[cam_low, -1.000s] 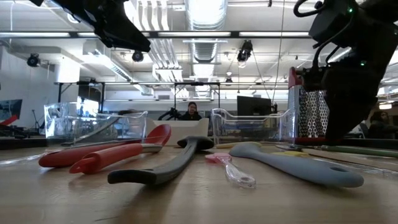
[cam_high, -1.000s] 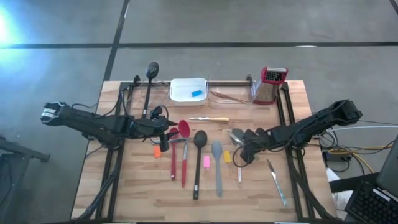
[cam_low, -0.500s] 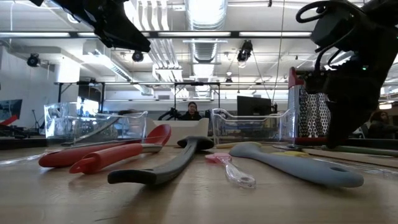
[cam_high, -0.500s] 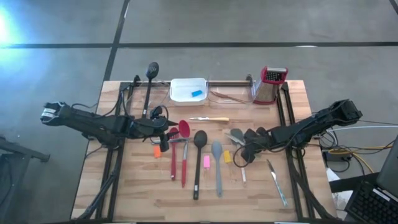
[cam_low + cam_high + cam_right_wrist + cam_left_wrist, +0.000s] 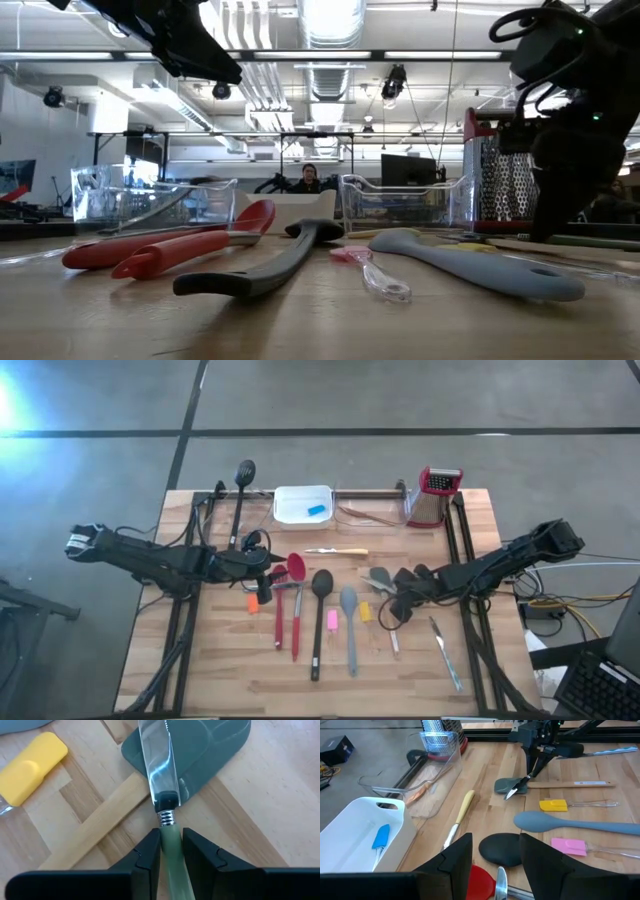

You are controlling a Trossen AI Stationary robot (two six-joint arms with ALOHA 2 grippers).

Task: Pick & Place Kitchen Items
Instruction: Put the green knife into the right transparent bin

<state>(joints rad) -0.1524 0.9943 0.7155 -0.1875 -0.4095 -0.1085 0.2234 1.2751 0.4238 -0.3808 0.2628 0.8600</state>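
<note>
- The right gripper (image 5: 171, 851) has its jaws still open around the pale green handle of a thin table knife (image 5: 159, 775), whose steel blade lies over the head of a grey spatula with a wooden handle (image 5: 200, 750), right of centre on the wooden surface (image 5: 220, 670).
- The left gripper (image 5: 495, 865) waits with jaws apart and nothing between them, over the left-middle of the surface near the red spoon (image 5: 294, 572).
- One small blue spatula (image 5: 316, 510) sits in the white rectangular tray (image 5: 285, 500) at the back; I judge that the only placement done so far.
- Left to move: the black spoon (image 5: 319, 610), the grey spoon (image 5: 349, 622), the pink spatula (image 5: 332, 619), the yellow spatula (image 5: 366, 612), the orange spatula (image 5: 252, 603), a second knife (image 5: 336, 552) and others.
- Hard to make out: where the knife is meant to go.
</note>
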